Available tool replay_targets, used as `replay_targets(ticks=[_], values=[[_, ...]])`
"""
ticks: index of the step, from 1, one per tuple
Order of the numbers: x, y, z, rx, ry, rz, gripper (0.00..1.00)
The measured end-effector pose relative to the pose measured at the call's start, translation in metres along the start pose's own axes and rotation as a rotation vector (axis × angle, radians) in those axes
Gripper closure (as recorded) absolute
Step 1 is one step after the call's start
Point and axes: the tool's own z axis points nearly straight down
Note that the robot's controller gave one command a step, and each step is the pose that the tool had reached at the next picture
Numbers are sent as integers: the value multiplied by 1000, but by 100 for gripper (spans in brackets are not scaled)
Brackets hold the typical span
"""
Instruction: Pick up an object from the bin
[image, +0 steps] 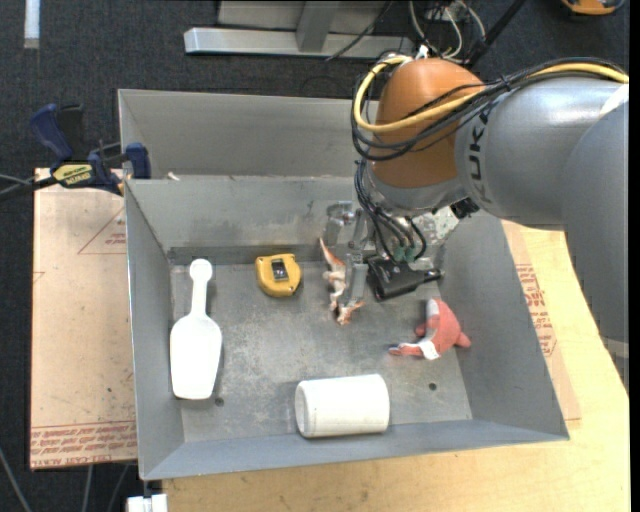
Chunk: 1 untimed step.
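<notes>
My gripper (343, 312) hangs over the middle of the bin, its two fingers close together at the tips, with a small pinkish-tan object showing between them. A yellow tape measure (278, 274) lies to its left, near the back wall. A red and white toy-like piece (440, 335) lies to the right of the fingertips. In front of the gripper a white cylinder (342, 405) lies on its side by the front wall.
A white plastic scoop (195, 345) lies along the left side, handle pointing to the back. The arm with its orange cover and cables comes in from the right over the bin's back right part.
</notes>
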Motion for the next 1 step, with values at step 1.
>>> replay_targets(ticks=[1], values=[[-1,0,-5,0,-6,1,0]])
